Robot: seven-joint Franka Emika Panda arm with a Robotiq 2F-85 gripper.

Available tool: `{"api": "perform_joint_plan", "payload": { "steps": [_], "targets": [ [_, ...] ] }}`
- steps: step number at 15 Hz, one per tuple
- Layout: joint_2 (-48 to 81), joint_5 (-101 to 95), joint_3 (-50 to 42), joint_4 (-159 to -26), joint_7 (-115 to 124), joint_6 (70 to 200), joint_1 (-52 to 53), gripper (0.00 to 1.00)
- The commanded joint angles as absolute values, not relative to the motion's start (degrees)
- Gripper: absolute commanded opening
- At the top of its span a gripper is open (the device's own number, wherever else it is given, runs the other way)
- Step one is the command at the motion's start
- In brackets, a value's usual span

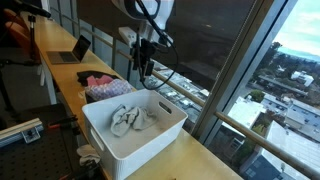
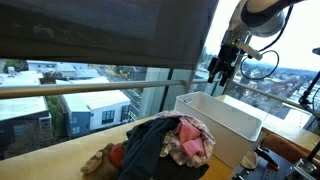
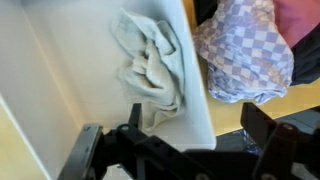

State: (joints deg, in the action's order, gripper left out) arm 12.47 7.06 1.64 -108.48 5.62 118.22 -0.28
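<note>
- the white bin is seen nearest, set on the wooden counter, and a pale cloth is found lying inside it.
- above the bin's far rim the gripper is held with jaws spread wide, nothing gripped.
- a clothes pile is heaped just beyond the bin.
- a laptop is seen open, farthest back.

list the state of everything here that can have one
pincer: open, empty, above the bin's rim
white bin: upright, no lid, one cloth inside
pale cloth: crumpled, lying in the bin
clothes pile: heaped on the counter beside the bin
checked cloth: bunched, outside the bin
laptop: lid open
window blind: lowered part way
</note>
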Motion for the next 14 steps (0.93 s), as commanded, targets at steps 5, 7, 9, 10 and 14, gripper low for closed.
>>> {"api": "perform_joint_plan", "payload": {
  "steps": [5,7,9,10,14],
  "targets": [
    [19.1,11.6,-1.6,-108.0,-2.9,123.5,-6.2,1.00],
    [22.1,11.8,-1.1,-107.7,-2.7,125.9,-6.1,1.00],
    [25.8,12.3,-0.4,-106.9,-2.4,127.9,-5.8,1.00],
    [27.6,12.3,-0.1,-106.4,-2.2,128.7,-5.6,1.00],
    [35.4,12.5,1.4,-103.3,-1.7,131.0,-5.2,1.00]
  ]
}}
